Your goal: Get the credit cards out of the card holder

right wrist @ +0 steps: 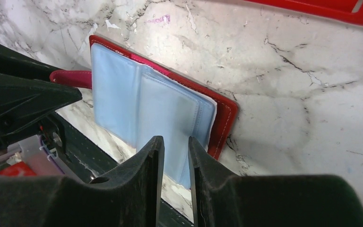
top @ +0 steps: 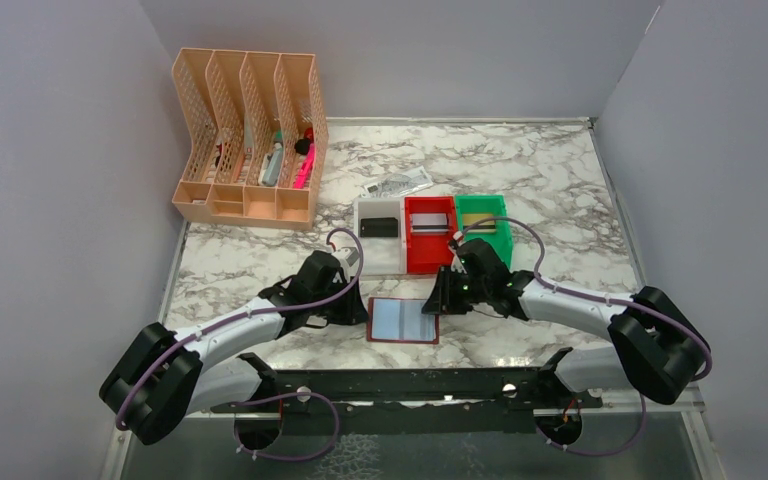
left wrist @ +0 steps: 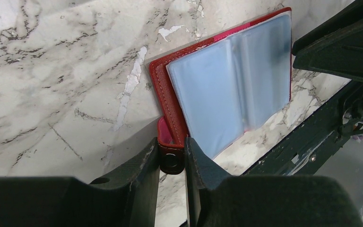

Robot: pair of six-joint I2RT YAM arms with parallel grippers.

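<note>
card holder (left wrist: 227, 85) lies open between my claws, long side across. left claw (left wrist: 171, 143) pinches its tab (left wrist: 171, 161); right claw (right wrist: 175, 142) is barely open over the sleeve edge, grip unclear.

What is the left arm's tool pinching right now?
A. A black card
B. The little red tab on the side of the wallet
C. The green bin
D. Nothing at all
B: in the left wrist view, the left tool has its two fingers closed on either side of the small red tab at the edge of the open card holder.
</note>
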